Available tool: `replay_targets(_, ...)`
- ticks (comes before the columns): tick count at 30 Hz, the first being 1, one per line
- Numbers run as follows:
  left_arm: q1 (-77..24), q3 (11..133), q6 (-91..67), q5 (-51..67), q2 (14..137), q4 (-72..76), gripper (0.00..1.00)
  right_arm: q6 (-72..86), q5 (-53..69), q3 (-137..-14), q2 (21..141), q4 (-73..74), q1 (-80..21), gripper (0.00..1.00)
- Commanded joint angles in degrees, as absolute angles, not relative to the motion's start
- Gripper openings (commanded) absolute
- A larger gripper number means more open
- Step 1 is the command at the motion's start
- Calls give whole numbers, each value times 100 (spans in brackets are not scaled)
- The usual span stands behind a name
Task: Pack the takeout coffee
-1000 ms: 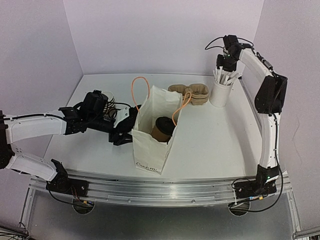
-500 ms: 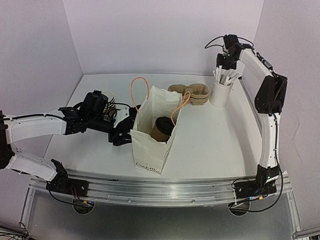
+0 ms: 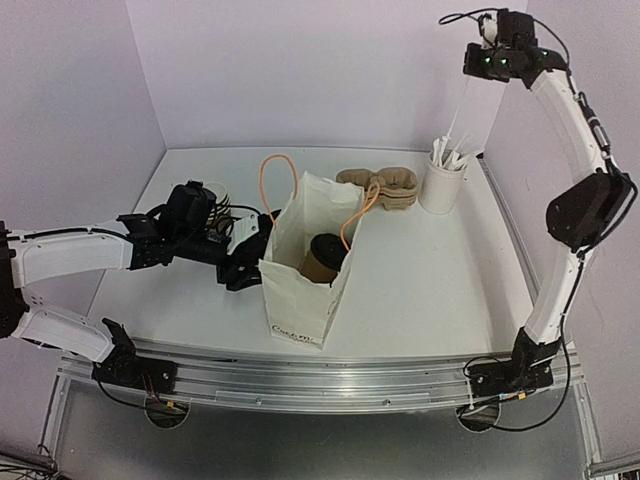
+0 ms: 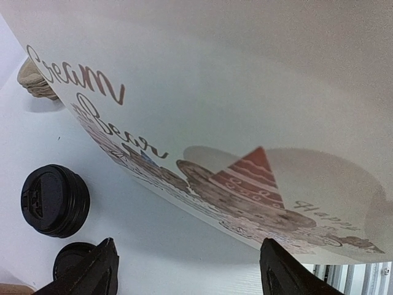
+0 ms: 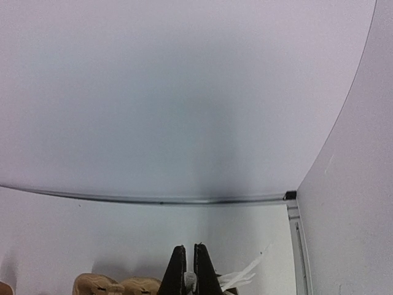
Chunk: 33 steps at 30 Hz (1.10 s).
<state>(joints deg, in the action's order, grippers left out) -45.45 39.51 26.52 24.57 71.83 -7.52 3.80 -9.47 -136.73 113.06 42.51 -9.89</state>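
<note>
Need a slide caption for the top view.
Lidded coffee cup sits in the white bag; left tool open beside it, right tool holds a wrapped straw high above the straw holder.

My left fingertips [image 4: 92, 273]: only tips show, rest cut by bottom edge. Bag [image 4: 245, 92] fills view beyond them, top out of frame. Black lid [image 4: 66, 261] half hidden behind one tip. My right fingers [image 5: 178, 276] cut off low; white sliver [image 5: 190, 281] pinched between, too small to name. Takeout coffee [image 3: 325, 255]: base hidden by bag wall.
</note>
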Motion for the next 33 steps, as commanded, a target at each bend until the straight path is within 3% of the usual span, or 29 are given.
replay_targets(1, -4550, 4151, 2668, 2178, 7069, -746, 80, 115, -558, -13845, 10601, 3664, -974, 0)
replay_targets(4, -4535, 4192, 2663, 2061, 7053, -790, 80, 479, -104, -13812, 10287, 3404, -975, 0)
replay_targets(11, -4425, 4298, 2547, 1948, 7065, -878, 81, 2629, 2313, -13110, 9813, 2352, -1064, 0)
replay_targets(22, -4393, 4162, 2625, 2003, 6971, -876, 82, 3909, 4712, -11895, 9554, 2009, -2549, 0)
replay_targets(28, -4380, 4131, 2647, 2050, 6954, -862, 82, 3788, 4599, -10425, 8863, 1969, -2989, 0)
replay_targets(33, -4378, 4099, 2656, 2070, 6930, -839, 82, 3384, 3553, -9431, 8618, 1955, -3605, 0)
